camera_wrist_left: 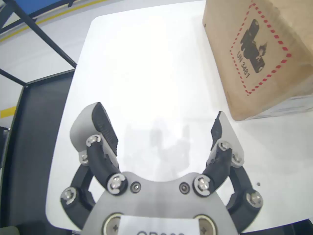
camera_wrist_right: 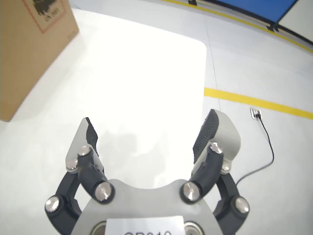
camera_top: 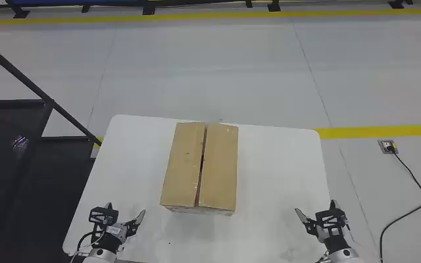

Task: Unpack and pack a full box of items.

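Left claw [camera_top: 125, 210] [camera_wrist_left: 159, 110] hangs over the near left corner of the white desk [camera_top: 276, 171] [camera_wrist_left: 146, 62]; its jaws are spread wide with nothing between them; ribbed black pads [camera_wrist_left: 105, 125] face each other across bare desk surface. Beyond this claw's outer side, off the desk edge, stands a black metal frame [camera_top: 26, 164].

Cardboard box [camera_top: 200, 166] [camera_wrist_left: 256, 50] [camera_wrist_right: 34, 40] sits ahead of both claws and between them, on the middle of the desk; it lies to the inner side of the left claw, well apart from its fingers; top flaps are shut, meeting in a seam along the length; a rectangular label with a red dashed border shows on its side wall.

Right claw [camera_top: 314, 208] [camera_wrist_right: 149, 115] hangs over the near right corner of the desk; jaws likewise wide apart, gripping nothing; the box stands ahead and to its inner side, not touching.

Past this claw's outer side, on the floor: a yellow line [camera_top: 368, 131] [camera_wrist_right: 256, 101]; a floor socket [camera_top: 388, 146] [camera_wrist_right: 255, 113] with a black cable [camera_wrist_right: 267, 145] running from it.
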Controlling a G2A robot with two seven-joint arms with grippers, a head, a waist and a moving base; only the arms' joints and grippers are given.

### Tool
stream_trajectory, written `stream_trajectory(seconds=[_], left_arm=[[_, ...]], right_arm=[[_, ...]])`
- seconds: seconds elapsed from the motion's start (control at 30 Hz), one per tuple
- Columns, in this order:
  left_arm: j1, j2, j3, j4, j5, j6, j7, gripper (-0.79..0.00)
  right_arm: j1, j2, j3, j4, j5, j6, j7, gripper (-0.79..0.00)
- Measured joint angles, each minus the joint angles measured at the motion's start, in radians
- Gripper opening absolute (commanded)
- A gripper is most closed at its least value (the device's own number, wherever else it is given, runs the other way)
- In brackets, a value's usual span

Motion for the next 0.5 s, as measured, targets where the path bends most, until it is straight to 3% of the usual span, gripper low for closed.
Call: stream_trajectory(seconds=[0.23,0.5], left_arm=[[-0.066,-0.004,0.01,0.071,-0.045,-0.062,0.09,0.0],[-0.145,-0.02,0.065,0.1,-0.093,-0.012,0.143,0.0]], right_arm=[[0.034,-0.002,-0.071,-0.099,-0.226,0.03,-0.021,0.0],[0.096,-0.015,-0.184,-0.181,-0.474,0.158,0.074,0.0]])
